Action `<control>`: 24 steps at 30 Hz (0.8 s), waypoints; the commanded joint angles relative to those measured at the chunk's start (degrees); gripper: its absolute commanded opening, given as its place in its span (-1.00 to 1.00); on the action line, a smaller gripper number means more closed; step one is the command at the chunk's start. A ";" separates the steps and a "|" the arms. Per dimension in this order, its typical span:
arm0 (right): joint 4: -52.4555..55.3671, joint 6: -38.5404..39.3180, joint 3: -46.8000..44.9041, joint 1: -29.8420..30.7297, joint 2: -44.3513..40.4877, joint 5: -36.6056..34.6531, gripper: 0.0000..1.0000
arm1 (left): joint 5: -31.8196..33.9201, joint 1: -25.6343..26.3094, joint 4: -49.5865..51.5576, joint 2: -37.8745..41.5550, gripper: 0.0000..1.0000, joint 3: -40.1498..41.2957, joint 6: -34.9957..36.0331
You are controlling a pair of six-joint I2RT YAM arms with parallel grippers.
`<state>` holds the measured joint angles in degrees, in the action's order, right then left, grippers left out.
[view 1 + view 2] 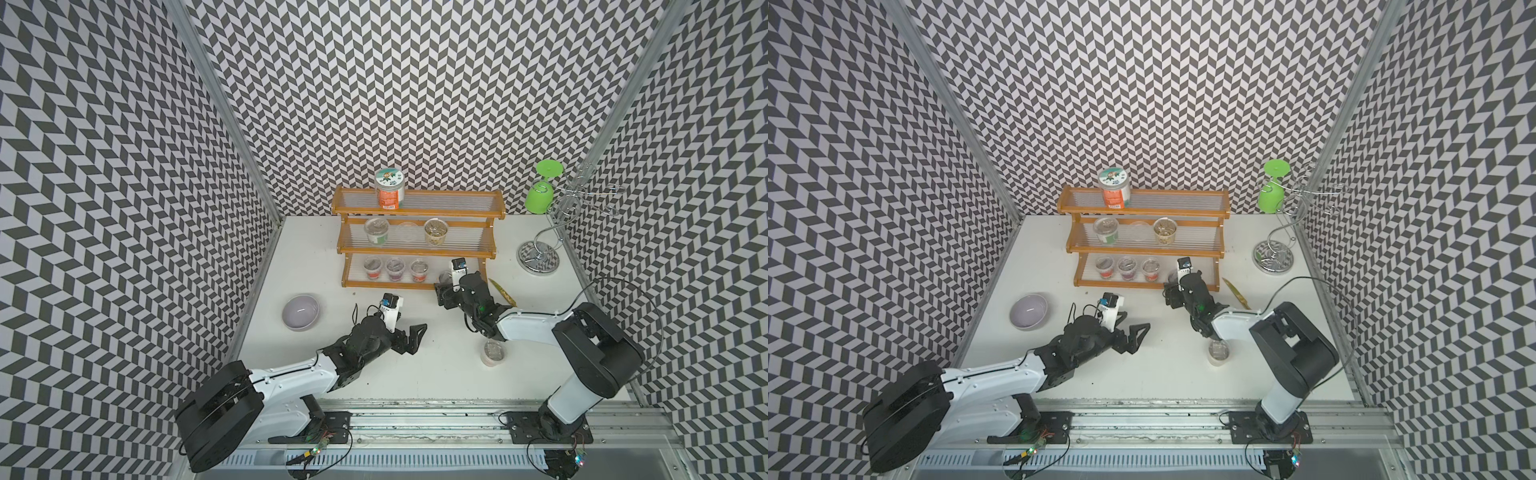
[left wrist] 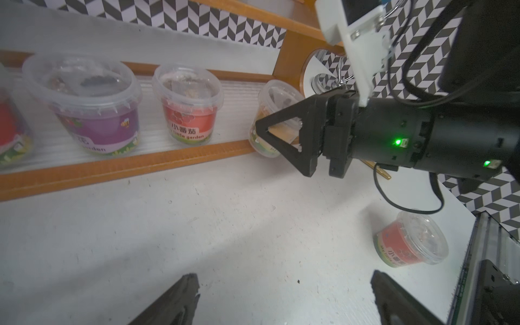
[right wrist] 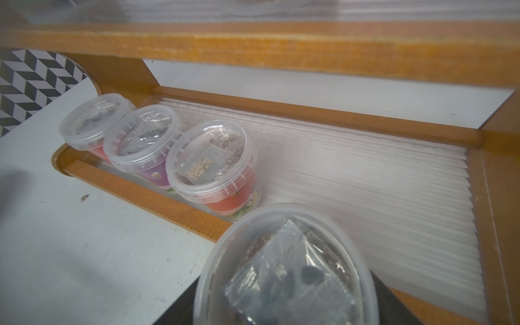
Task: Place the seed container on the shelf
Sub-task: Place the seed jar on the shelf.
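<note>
The shelf (image 1: 415,249) (image 1: 1142,250) is a stepped orange-brown rack with clear ribbed tiers, standing at the back of the table. My right gripper (image 1: 444,287) is shut on the seed container (image 1: 444,276) (image 3: 284,270), a clear lidded pot with seed bags inside. It is held tilted at the front rail of the bottom tier (image 3: 365,180), to the right of three pots. In the left wrist view the seed container (image 2: 278,95) sits between the right fingers (image 2: 298,132). My left gripper (image 1: 409,323) (image 2: 284,277) hangs open over bare table, holding nothing.
Three pots (image 1: 395,269) stand on the bottom tier, two on the middle tier (image 1: 435,231), and a tall jar (image 1: 389,189) on top. Another red pot (image 1: 493,353) (image 2: 410,239) sits under the right arm. There is a lilac bowl (image 1: 301,311) at left and a chrome stand (image 1: 538,257) with a green glass (image 1: 540,199) at right.
</note>
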<state>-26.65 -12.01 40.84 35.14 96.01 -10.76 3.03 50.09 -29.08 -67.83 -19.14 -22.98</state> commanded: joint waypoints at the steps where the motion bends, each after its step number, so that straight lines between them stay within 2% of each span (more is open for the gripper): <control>1: -5.26 -0.70 1.36 -0.22 1.47 -2.04 0.52 | 0.60 -0.16 -10.55 -1.29 0.99 1.26 4.98; 6: -4.93 -1.05 3.26 -0.55 3.18 -2.53 0.52 | 0.08 -0.16 -9.63 -3.63 0.99 -1.41 8.10; 11: -3.79 -0.53 5.22 -0.77 4.61 -3.08 0.52 | -0.31 -0.25 -7.57 -5.36 0.99 -3.19 8.09; 24: -2.60 0.22 7.94 -0.86 5.87 -3.03 0.52 | 0.86 -0.35 -10.37 -9.70 0.99 -4.69 8.98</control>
<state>-27.22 -12.10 47.66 34.57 101.23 -12.71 3.33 50.04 -36.97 -76.93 -21.85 -14.81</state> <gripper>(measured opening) 0.761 0.992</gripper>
